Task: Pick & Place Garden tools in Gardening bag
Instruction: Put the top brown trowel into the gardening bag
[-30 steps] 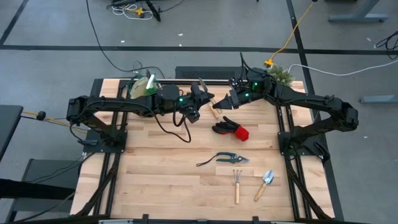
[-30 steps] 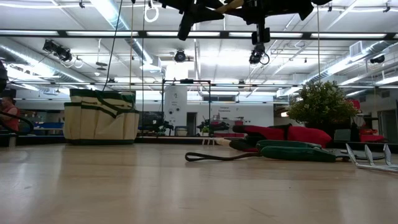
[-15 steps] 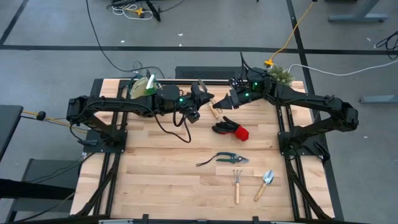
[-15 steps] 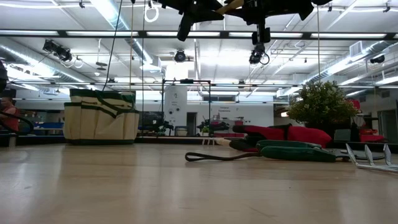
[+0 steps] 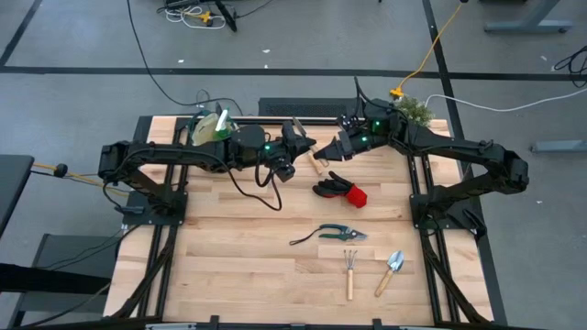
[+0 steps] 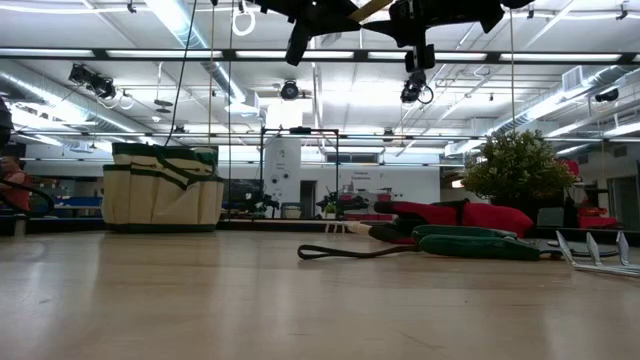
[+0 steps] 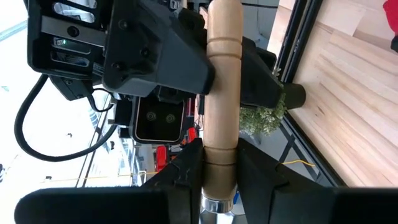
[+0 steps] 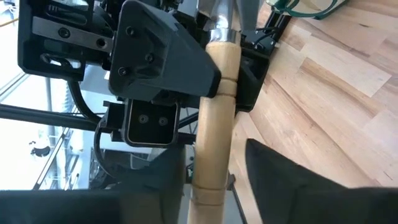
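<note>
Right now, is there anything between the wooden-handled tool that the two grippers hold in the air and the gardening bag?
Nothing visible. The wooden-handled tool hangs above the table; the gardening bag stands beyond the left gripper, whose own arm spans that stretch.

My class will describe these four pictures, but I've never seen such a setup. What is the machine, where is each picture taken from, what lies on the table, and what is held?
It is a robot with two dark arms at a wooden table. One picture looks straight down, one looks level across the tabletop, and two come from cameras on the wrists. Above the far part of the table the left gripper is shut on a wooden-handled tool, while the right gripper stands open around the handle's free end. On the table lie black-and-red gloves, pruning shears, a small rake and a trowel. The gardening bag stands at the far left, a bushy plant at the far right.
</note>
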{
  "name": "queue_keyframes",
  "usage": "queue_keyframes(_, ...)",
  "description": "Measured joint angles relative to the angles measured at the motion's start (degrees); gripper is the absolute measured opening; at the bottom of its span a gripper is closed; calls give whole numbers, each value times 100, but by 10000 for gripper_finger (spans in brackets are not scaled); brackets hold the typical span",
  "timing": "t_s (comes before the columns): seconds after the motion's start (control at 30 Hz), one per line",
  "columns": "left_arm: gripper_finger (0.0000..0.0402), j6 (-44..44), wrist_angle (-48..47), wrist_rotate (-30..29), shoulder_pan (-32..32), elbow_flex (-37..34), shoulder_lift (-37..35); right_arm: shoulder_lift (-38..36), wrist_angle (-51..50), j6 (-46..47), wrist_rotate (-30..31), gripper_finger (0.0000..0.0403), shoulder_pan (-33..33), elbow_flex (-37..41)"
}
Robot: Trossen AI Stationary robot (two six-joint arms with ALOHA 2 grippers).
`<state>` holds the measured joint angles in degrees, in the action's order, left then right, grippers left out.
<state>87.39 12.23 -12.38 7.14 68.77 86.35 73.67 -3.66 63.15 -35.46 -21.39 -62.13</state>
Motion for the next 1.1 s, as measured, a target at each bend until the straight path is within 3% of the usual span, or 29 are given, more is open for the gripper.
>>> queue_keyframes(0.17, 80, 2, -15, -62, -22, 0, 0, 0, -11, 5, -123, 215, -122, 0)
queue_keyframes(0.33, 84, 5, -44, -146, -44, 0, 0, 0, -15, -15, -370, 226, -292, 0)
queue_keyframes(0.77, 82, 21, -50, -413, -63, 0, 0, -272, -89, -507, -763, 203, -651, 0)
queue_keyframes(1.1, 81, -350, -19, -412, -63, 0, 0, -813, -844, -1682, -242, 178, -992, 0)
